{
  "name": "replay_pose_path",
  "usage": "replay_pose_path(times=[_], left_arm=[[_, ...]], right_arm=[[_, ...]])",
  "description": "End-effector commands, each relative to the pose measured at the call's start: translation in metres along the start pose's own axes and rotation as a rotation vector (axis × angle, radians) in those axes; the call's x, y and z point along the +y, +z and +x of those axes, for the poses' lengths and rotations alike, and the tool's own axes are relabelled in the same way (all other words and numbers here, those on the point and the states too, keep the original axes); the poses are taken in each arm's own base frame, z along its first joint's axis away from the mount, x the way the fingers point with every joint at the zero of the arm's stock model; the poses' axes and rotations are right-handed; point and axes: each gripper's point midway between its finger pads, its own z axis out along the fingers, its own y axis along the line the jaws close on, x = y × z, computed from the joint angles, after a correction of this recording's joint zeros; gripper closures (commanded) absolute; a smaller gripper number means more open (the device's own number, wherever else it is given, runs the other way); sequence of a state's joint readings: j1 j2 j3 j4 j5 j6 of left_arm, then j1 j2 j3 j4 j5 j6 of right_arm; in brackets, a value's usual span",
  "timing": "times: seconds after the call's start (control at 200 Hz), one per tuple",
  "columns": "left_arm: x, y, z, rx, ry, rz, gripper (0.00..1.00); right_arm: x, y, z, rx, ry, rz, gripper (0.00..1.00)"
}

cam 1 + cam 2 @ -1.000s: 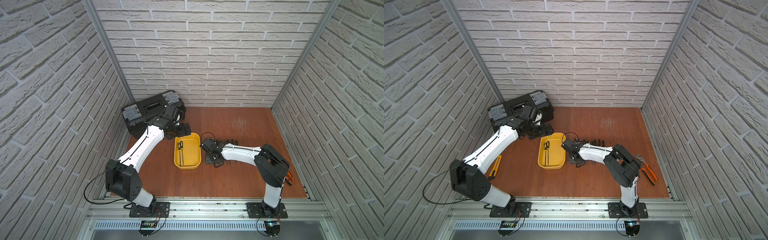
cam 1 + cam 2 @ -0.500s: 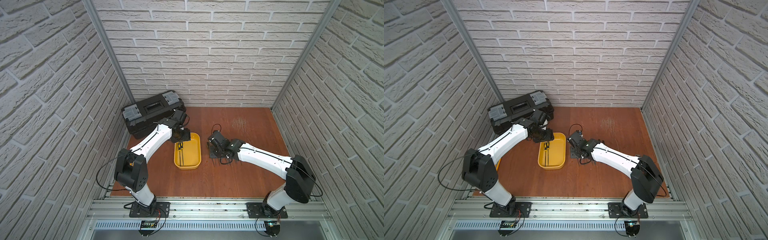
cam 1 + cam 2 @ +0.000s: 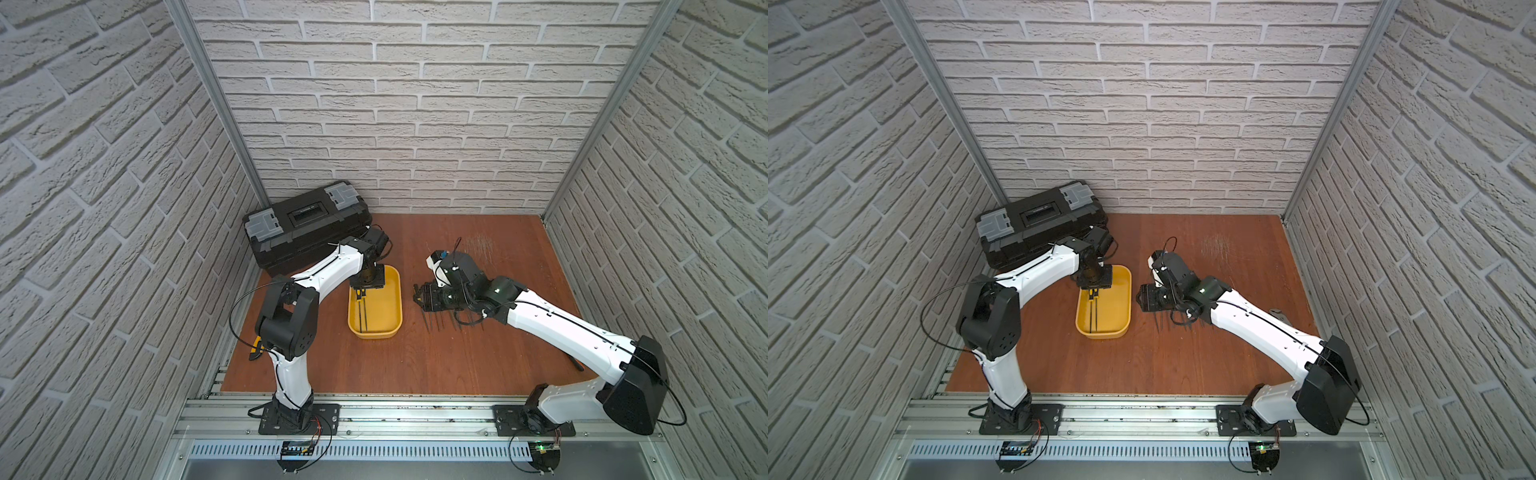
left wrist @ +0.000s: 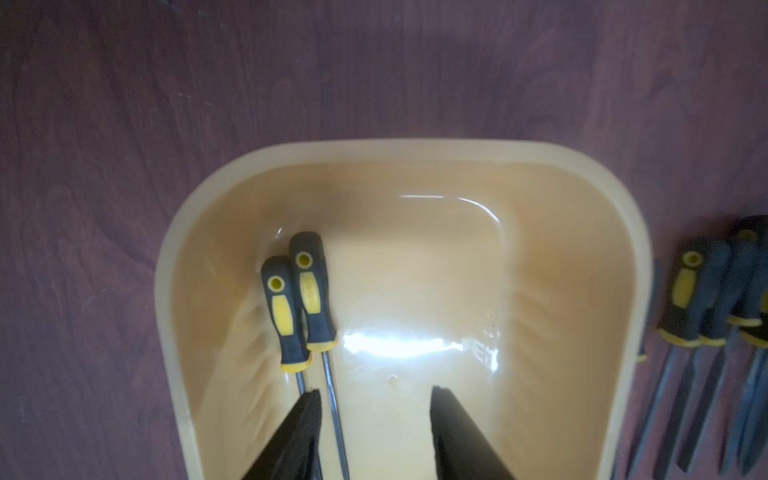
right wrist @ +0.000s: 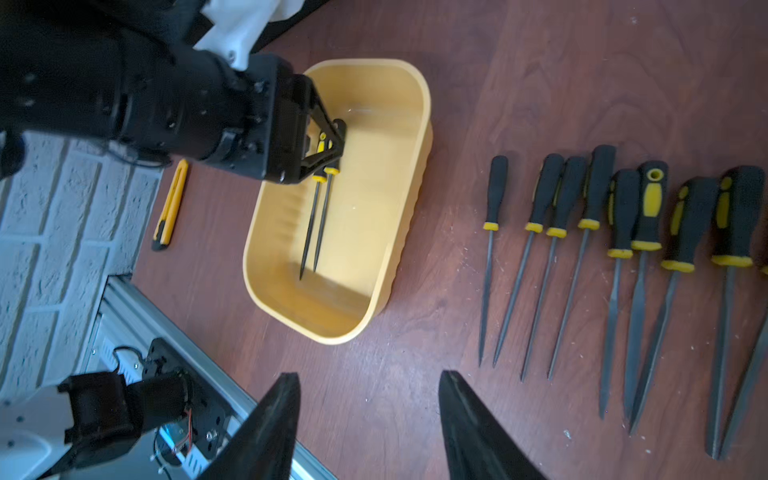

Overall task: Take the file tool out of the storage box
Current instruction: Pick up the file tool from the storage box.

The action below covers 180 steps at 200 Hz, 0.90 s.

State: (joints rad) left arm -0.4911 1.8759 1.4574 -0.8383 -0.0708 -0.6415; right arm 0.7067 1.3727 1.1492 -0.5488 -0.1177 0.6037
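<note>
The storage box (image 3: 400, 303), a shallow yellow tub with rounded corners and a rolled rim, is sitting upright and open on the table (image 3: 415, 365). Inside it, one file (image 4: 286, 316) and a second file (image 4: 312, 291) are lying flat, side by side along one long wall. Their black-and-yellow handles are pointing toward one short end.

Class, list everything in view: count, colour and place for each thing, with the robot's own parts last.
storage box: one, yellow, mid-table
files in the box: two, black-and-yellow handles, side by side
files on the table: at least eight, black-and-yellow handles, in a row beside the box
toolbox: one, black with grey latches, back left corner
utility knife: one, yellow and black, table's left edge
table: one, reddish-brown wood
left gripper: one, black, open, in the box by the file handles
right gripper: one, black, open and empty, above the table
</note>
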Motion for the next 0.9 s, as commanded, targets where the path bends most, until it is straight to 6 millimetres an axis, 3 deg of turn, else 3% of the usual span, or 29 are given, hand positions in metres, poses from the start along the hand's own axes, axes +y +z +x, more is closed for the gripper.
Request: replay_pose_path(times=[0.0,0.3,0.895], left_arm=[[0.006,0.005,-0.007,-0.011,-0.018,-0.046,0.52],[0.014,0.019,-0.012,-0.01,-0.046,-0.063,0.51],[0.02,0.044,-0.006,0.025,-0.055,-0.082,0.59]], right_arm=[[0.009,-0.002,0.006,0.027,-0.025,-0.096,0.29],[0.004,-0.013,0.012,0.022,-0.007,-0.158,0.05],[-0.016,-0.017,0.012,0.003,0.037,-0.14,0.04]])
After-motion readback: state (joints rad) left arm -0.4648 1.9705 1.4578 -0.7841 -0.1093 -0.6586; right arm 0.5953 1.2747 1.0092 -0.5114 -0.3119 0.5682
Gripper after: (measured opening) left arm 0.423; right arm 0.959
